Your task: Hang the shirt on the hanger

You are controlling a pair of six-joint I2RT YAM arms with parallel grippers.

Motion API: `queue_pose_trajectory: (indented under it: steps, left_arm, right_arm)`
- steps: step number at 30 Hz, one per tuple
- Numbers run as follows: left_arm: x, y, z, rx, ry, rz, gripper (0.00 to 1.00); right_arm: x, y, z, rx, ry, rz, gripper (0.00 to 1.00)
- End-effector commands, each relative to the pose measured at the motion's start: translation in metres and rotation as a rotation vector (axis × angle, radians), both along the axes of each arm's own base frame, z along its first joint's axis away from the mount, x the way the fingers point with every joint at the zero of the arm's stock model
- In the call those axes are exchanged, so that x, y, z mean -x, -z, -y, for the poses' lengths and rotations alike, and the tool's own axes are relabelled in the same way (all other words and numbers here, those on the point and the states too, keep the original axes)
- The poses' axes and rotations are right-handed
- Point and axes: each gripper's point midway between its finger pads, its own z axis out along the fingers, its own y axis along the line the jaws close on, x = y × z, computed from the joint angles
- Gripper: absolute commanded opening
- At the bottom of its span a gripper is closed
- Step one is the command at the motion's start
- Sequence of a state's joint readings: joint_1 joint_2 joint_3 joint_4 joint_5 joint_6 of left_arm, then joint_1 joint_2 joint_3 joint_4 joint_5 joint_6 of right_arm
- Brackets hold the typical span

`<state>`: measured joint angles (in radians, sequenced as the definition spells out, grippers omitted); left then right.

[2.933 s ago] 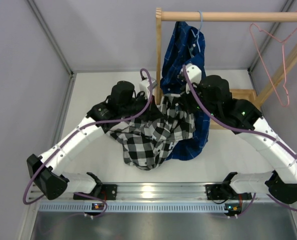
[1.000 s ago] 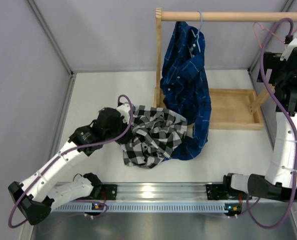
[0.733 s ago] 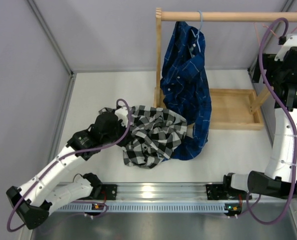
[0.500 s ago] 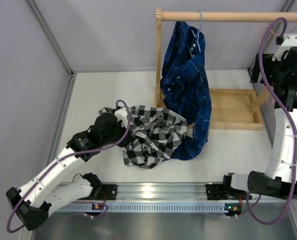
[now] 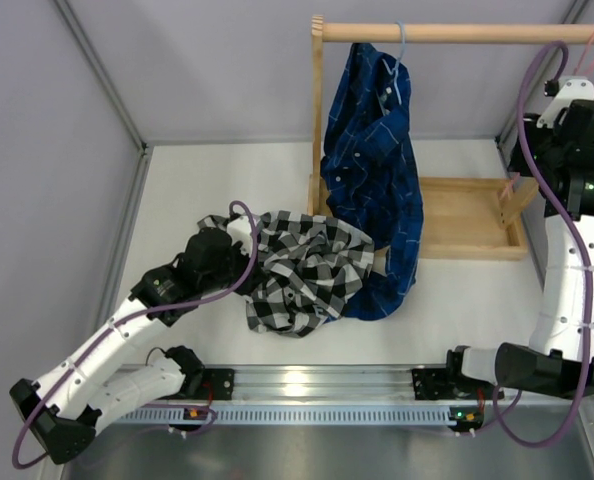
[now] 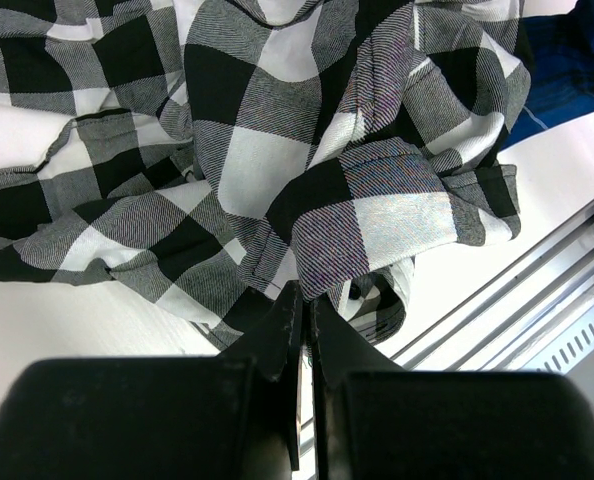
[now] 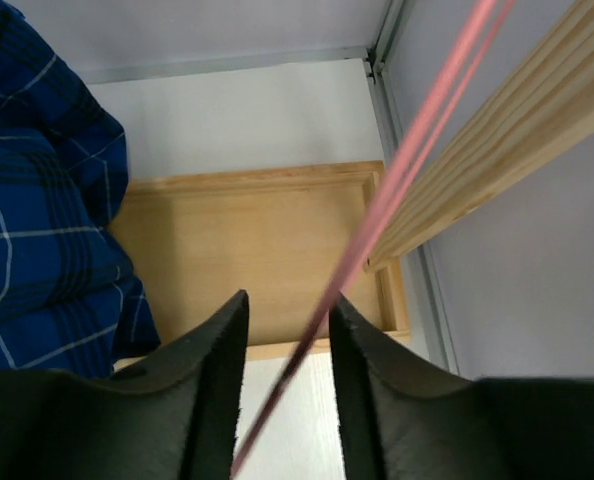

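The black-and-white checked shirt lies crumpled on the table, against the hem of a hanging blue shirt. My left gripper is at its left edge; in the left wrist view its jaws are shut on a fold of the shirt. The pink wire hanger hangs at the far right of the wooden rod, mostly hidden by my right arm. My right gripper is raised beside it. In the right wrist view the gripper is open, with the hanger's wire running between the fingers.
A dark blue plaid shirt hangs from a light blue hanger on the wooden rod. A wooden tray forms the rack's base. The rack's slanted leg is just right of my right gripper. Grey walls enclose the table.
My right arm left the shirt, swung up to the far right and brought its open jaws around the pink wire. My left arm drew back left, still holding the shirt's edge.
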<state>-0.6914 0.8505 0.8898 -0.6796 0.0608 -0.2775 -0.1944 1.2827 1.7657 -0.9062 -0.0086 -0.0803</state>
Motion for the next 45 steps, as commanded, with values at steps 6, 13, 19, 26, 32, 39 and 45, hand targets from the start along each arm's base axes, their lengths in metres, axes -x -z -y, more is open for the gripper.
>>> queue_pose_trajectory:
  steps: [6,13,19,26,32,39,45]
  left_arm:
    - [-0.006,-0.009,0.006,0.038,0.009,0.046,0.00]
    - [-0.007,-0.010,0.003,0.031,-0.002,0.053,0.00]
    - [-0.008,-0.013,0.000,0.033,-0.019,0.068,0.00]
    - [-0.009,-0.016,-0.001,0.038,-0.028,0.075,0.00]
    - [-0.009,-0.018,-0.003,0.043,-0.040,0.087,0.00]
    - [-0.009,-0.027,0.001,0.075,-0.044,0.082,0.00]
    - [-0.017,-0.042,-0.004,0.090,-0.101,0.114,0.00]
  right_arm:
    - [0.008,0.001,0.016,-0.010,0.117,0.020,0.27]
    - [0.015,0.000,0.025,0.026,0.178,0.018,0.20]
    - [0.021,-0.010,0.023,0.021,0.187,0.050,0.02]
    - [0.022,-0.030,0.022,0.024,0.186,0.116,0.00]
    - [0.020,-0.060,0.006,0.005,0.093,0.210,0.00]
    - [0.028,-0.079,-0.015,-0.010,-0.015,0.268,0.00]
    - [0.046,-0.071,-0.027,-0.024,-0.062,0.267,0.00]
